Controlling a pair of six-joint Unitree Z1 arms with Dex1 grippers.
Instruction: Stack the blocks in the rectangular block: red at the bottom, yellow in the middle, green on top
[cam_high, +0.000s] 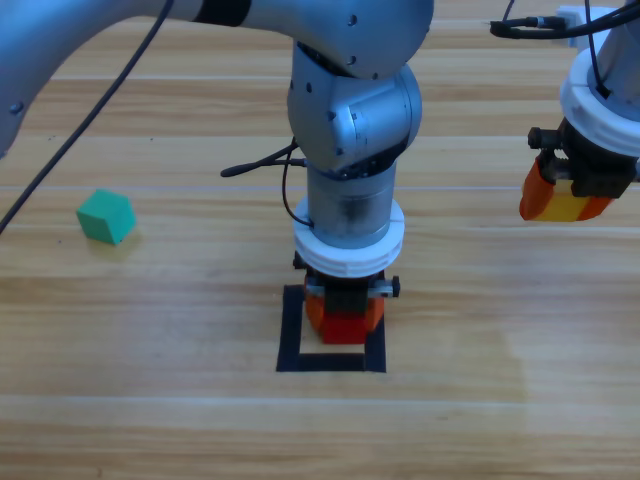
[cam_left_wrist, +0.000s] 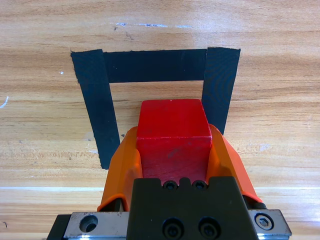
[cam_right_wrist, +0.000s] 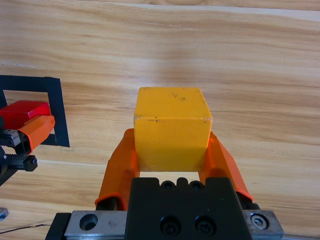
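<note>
The left gripper (cam_left_wrist: 172, 150) fills the foreground of its wrist view, its two orange jaws pressed against opposite sides of the red cube (cam_left_wrist: 172, 132), parted only by the cube's width; the cube sits between them within the black tape frame (cam_left_wrist: 155, 65), the frame's far bar and both side bars visible around it; whether the cube rests on the table (cam_high: 150, 330) or hangs just above it cannot be told. From above, the left arm comes straight down over the frame (cam_high: 292, 335), the red cube (cam_high: 343, 327) showing under the wrist. The right gripper (cam_right_wrist: 172, 150) is clamped on the yellow cube (cam_right_wrist: 172, 127); it hangs well to the right of the frame, with the cube (cam_high: 566, 207) clear of the table. The green cube (cam_high: 106, 216) lies alone on the wood far to the left, touched by neither gripper.
</note>
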